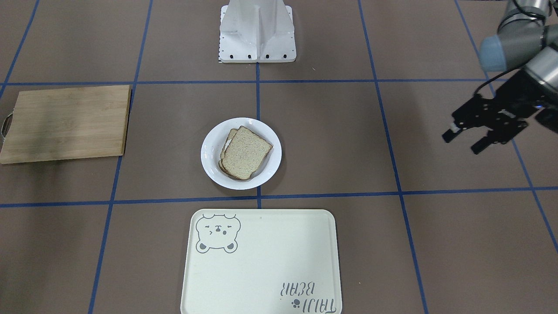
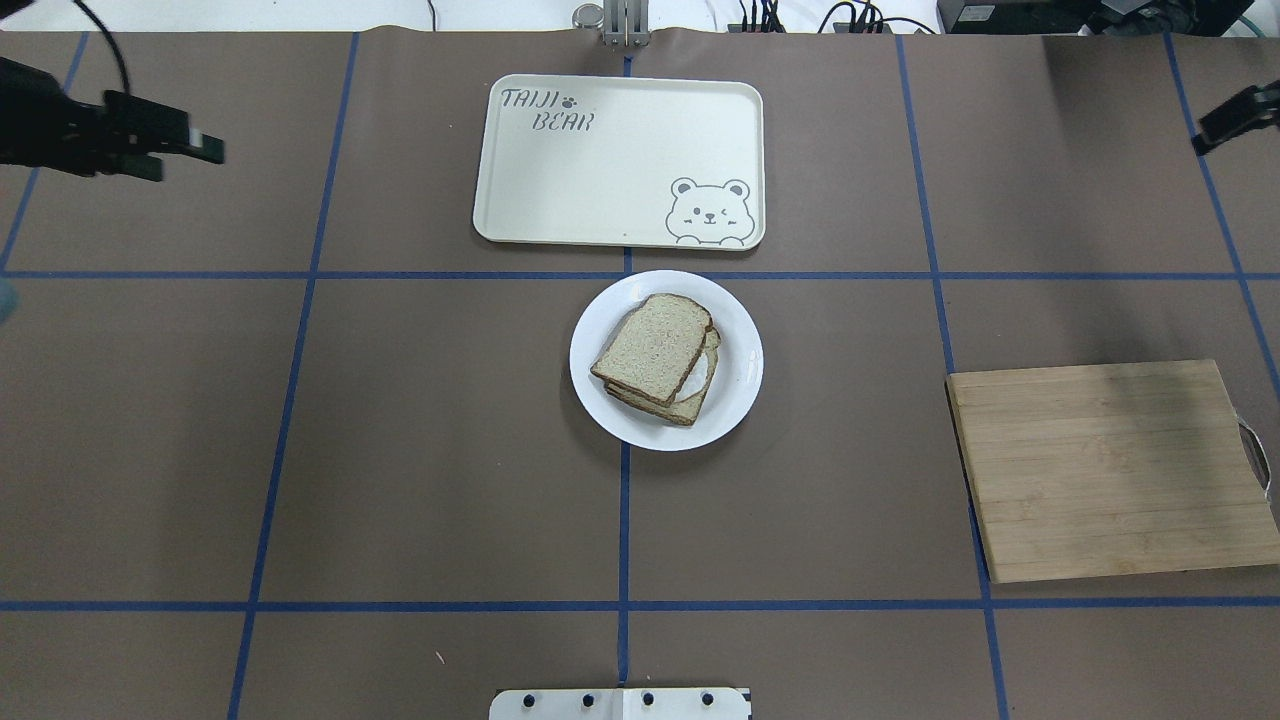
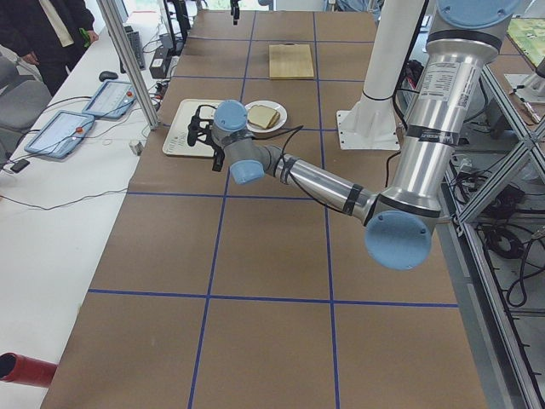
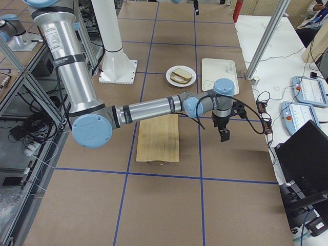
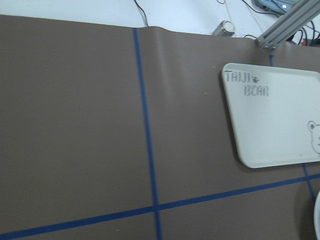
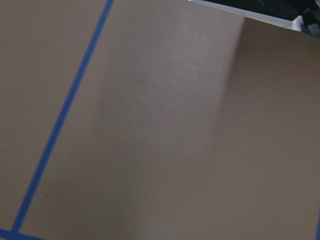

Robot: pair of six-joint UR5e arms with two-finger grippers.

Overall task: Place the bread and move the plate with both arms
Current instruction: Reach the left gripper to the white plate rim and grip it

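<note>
The plain slice of bread [image 1: 246, 152] lies tilted on top of a second slice, which shows a bit of white at its edge [image 2: 705, 368]. Both rest on the round white plate [image 2: 742, 392] at the table's middle. My left gripper [image 1: 463, 143] hangs open and holds nothing, well off to the plate's side and above the table; the overhead view has it [image 2: 195, 160] at the far left. Only a dark part of my right gripper [image 2: 1225, 120] shows at the overhead view's right edge, far from the plate, and whether it is open or shut is unclear.
A cream tray with a bear drawing [image 2: 620, 160] lies just beyond the plate, its surface bare. A wooden cutting board [image 2: 1110, 465] lies on my right side. The robot's white base [image 1: 257, 30] stands behind the plate. Blue tape lines cross the brown table cover.
</note>
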